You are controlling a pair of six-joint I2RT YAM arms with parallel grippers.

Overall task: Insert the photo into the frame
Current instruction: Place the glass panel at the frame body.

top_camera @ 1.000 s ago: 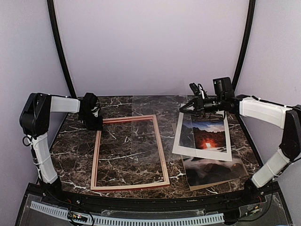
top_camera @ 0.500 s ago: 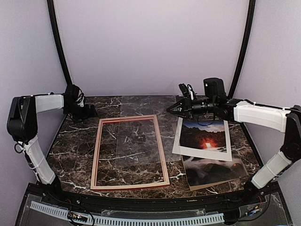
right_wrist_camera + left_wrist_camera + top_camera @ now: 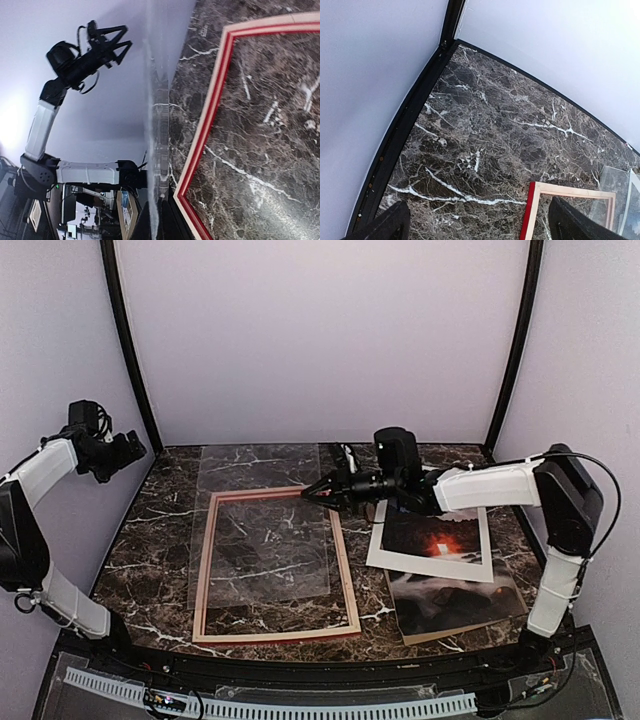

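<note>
Over the marble table (image 3: 160,540), risks skewing the clear pane (image 3: 265,540) on the frame (image 3: 280,632) by pinching one edge with the right gripper (image 3: 308,494), left gripper (image 3: 138,448) splayed wide, photo (image 3: 440,532) lying beside it under the mat (image 3: 385,550).

Light: soft, even; faint shadows on marble table (image 3: 160,550).
Glare: pale sheen on clear sheet (image 3: 265,540).
Distortion: black posts (image 3: 124,340) bow in top view.
Blur: sheet edge smeared, right wrist view.
</note>
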